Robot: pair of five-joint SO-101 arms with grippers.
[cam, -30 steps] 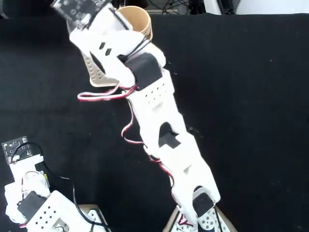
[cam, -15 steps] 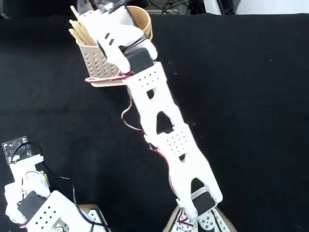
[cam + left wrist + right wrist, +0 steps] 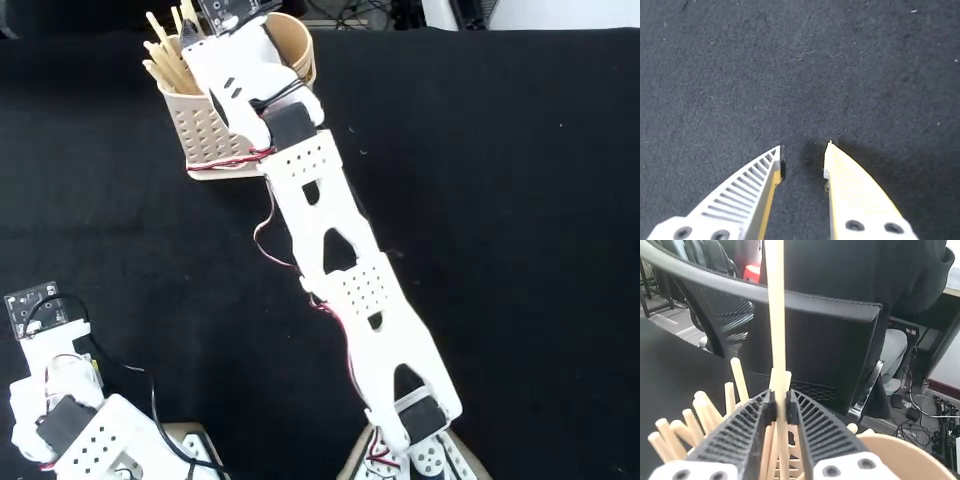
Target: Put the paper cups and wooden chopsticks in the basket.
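Hovering left gripper (image 3: 802, 152): at 7 o'clock on the table (image 3: 790, 60), jaws slightly apart with only black cloth between them. It is probably placed there to leave the other arm room.
Right arm (image 3: 340, 270): stretched from its base at 6 o'clock toward 11 o'clock, which puts the wrist over the basket (image 3: 205, 135).
Right gripper (image 3: 779, 397): jaws pressed shut on one chopstick (image 3: 776, 315). The chopstick is held upright, with a long part standing beyond the tips and its lower end down among the loose chopsticks (image 3: 160, 62).
Basket: at 11 o'clock, directly beneath those jaws.
Paper cup (image 3: 292, 48): at 1 o'clock of the basket. I cannot tell whether it is inside.
Judgement: the upright hold suits a straight drop, so letting go seems the next step.
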